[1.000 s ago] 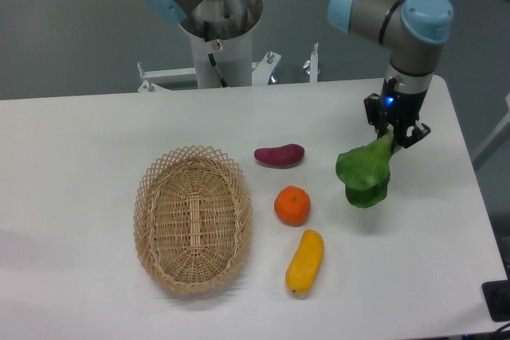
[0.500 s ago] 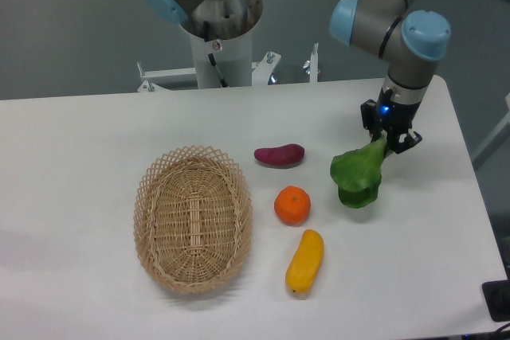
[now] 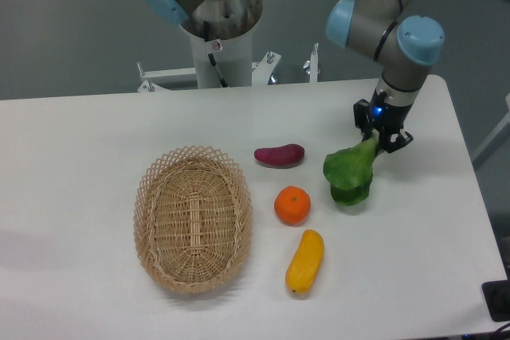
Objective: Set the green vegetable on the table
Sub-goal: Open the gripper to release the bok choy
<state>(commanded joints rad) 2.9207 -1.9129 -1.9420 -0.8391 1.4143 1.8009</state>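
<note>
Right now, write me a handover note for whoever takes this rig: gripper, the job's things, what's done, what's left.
Gripper: shut on the green vegetable, holding it by the pale stalk, leaves hanging down and to the left.
Green vegetable: over the right part of the table, right of the orange and the purple sweet potato. Whether the leaves touch the tabletop cannot be told.
Done: vegetable grasped and carried.
Left: lower it onto open table, open the fingers, withdraw.

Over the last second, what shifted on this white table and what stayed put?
The gripper, shut on the leafy green vegetable's pale stalk throughout, carried it left and slightly away from the camera, toward the purple sweet potato. Woven wicker basket, orange and yellow fruit stayed put.
</note>
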